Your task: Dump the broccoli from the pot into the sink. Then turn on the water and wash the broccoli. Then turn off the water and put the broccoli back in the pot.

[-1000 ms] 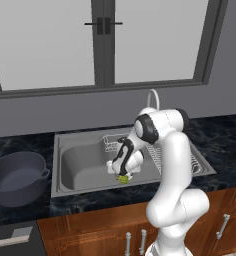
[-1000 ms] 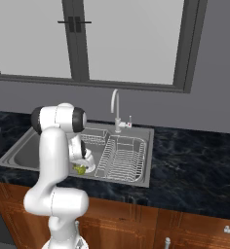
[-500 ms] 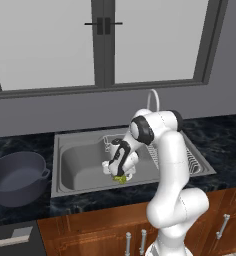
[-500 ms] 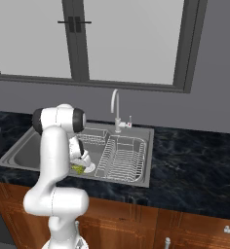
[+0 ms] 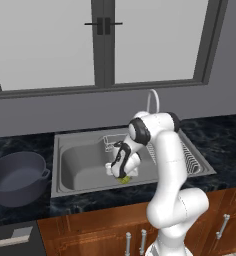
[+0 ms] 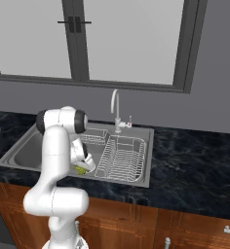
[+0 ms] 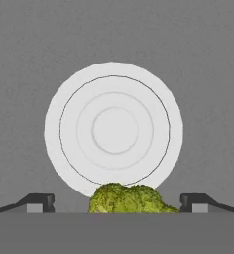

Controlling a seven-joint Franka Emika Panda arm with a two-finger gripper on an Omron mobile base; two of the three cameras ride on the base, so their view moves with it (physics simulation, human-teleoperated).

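— Beside the sink (image 5: 80, 141), what stands on the counter (image 6: 200, 170)?
— A pot (image 5: 16, 177), empty. Broccoli (image 7: 130, 199) lies at the drain (image 7: 113, 129), between the gripper (image 7: 116, 202)'s released jaws.

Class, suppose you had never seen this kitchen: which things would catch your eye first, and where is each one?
The white arm bends down into the sink, its open gripper low over the basin floor. Between the fingertips lies the small yellow-green broccoli, at the edge of the round white drain. Left of the sink, the dark pot stands on the marbled counter.
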